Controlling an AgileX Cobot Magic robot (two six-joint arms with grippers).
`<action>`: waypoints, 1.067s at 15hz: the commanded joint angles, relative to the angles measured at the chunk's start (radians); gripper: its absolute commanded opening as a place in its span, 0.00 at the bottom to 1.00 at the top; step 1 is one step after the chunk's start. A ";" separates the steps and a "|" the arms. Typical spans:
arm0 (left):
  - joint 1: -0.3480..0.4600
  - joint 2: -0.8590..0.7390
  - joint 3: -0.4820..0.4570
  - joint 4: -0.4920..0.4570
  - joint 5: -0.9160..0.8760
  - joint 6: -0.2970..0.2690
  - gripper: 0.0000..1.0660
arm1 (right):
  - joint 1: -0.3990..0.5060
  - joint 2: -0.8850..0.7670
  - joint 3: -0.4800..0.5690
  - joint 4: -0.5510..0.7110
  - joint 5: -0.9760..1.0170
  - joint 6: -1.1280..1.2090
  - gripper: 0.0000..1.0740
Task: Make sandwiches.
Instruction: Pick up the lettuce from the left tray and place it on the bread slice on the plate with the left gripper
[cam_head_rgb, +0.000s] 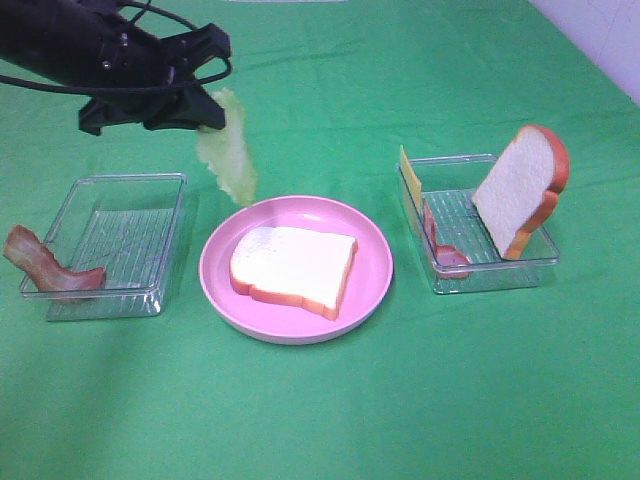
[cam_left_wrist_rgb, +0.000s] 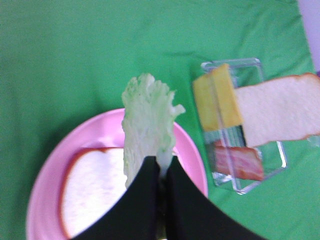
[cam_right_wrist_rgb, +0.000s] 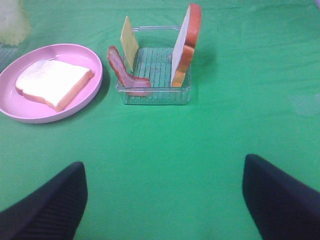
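Dark jaws of the left gripper fill the near edge of the left wrist view, clenched on the stalk end of a pale green lettuce leaf. That end is hidden between them. From the high camera the left arm reaches in from the far left corner, its upper part cut off by the frame, and the leaf hangs limp from the gripper in the air, over the gap between the left clear tray and the far left rim of the pink plate.

One bread slice lies flat on the plate. A bacon strip is draped over the near left corner of the left tray.

Only two dark finger ends of the right gripper show in its own wrist view, spread wide with nothing between them, high over the green-covered desk. The right arm is outside the high view.

The right clear tray holds the second bread slice standing on edge and leaning, a yellow cheese square upright at the opposite end and seen nearly edge-on, and a pinkish-red meat piece slumped beside the cheese. The left wrist picture is blurred, so their outlines are soft there.
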 joint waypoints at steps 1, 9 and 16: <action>-0.076 -0.006 -0.003 -0.180 -0.018 0.141 0.00 | -0.005 -0.014 0.002 0.001 0.002 -0.015 0.74; -0.222 0.106 -0.003 -0.265 -0.061 0.192 0.00 | -0.005 -0.014 0.002 0.001 0.002 -0.015 0.74; -0.187 0.223 -0.003 -0.186 -0.090 0.195 0.00 | -0.005 -0.014 0.002 0.002 0.002 -0.015 0.74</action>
